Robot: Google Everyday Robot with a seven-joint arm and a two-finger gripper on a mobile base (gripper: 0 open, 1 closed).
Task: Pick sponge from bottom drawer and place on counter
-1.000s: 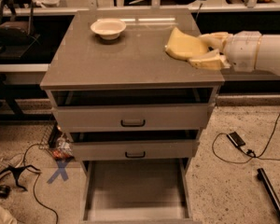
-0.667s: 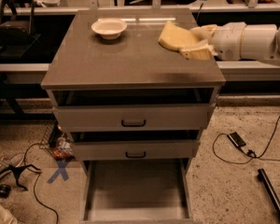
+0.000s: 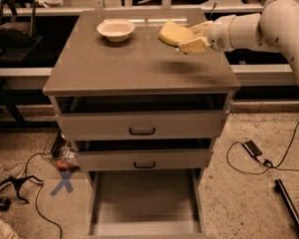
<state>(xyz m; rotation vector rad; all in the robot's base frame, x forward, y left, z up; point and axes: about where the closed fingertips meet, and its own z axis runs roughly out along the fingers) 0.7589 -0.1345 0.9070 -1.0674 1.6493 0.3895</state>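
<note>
Pinching the sponge (image 3: 171, 33) between its fingers (image 3: 195, 45), end effector (image 3: 188, 38) held above the bench (image 3: 139, 71), close to the right edge toward the rear, white bowl (image 3: 115, 30) set well apart leftward, open slab in front, bottom drawer (image 3: 144, 205) pulled out below.

The desk (image 3: 139, 68) is glossy; the smooth plastic end effector (image 3: 189, 38) over its far right corner grips a matt sponge (image 3: 172, 33).

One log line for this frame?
pincer: shut on sponge, over counter back-right | sponge: lifted, not placed | bottom drawer: open
</note>
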